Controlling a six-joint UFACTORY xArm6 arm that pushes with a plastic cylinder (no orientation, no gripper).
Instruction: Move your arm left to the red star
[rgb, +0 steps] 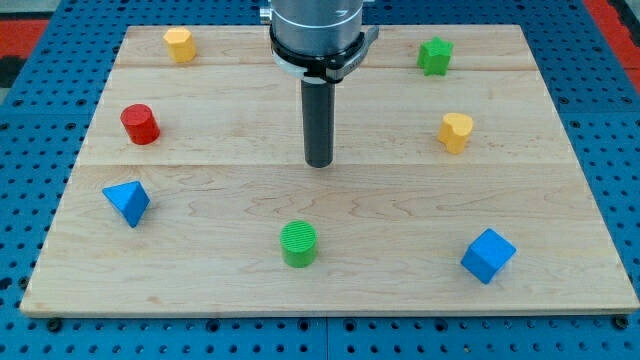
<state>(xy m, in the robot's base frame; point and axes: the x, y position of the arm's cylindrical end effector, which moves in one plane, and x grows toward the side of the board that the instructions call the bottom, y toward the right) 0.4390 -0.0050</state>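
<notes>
The arm comes straight down from the view's top, its grey collar cut off by the frame, and the dark rod hangs upright below it. My tip sits on the wooden board, close to the middle, a little toward the view's top.

No jaws here to open or close: the arm ends in that plain rod, and it holds nothing. My tip touches no block; bare wood lies all around it.

Now the blocks. Straight toward the view's bottom from my tip stands the green cylinder, well apart. Off to the view's left, and slightly higher, is the red block; from this angle it reads as a rounded cylinder, and I cannot make out star points on it. It is the only red piece on the board, near the left edge, well apart from my tip. Below it lies the blue triangular block.

At the top left sits a yellow block, its shape unclear. To the view's right: the green star near the top edge, a yellow heart-like block below it, and the blue cube toward the bottom right corner. Around the board shows the blue pegboard table.
</notes>
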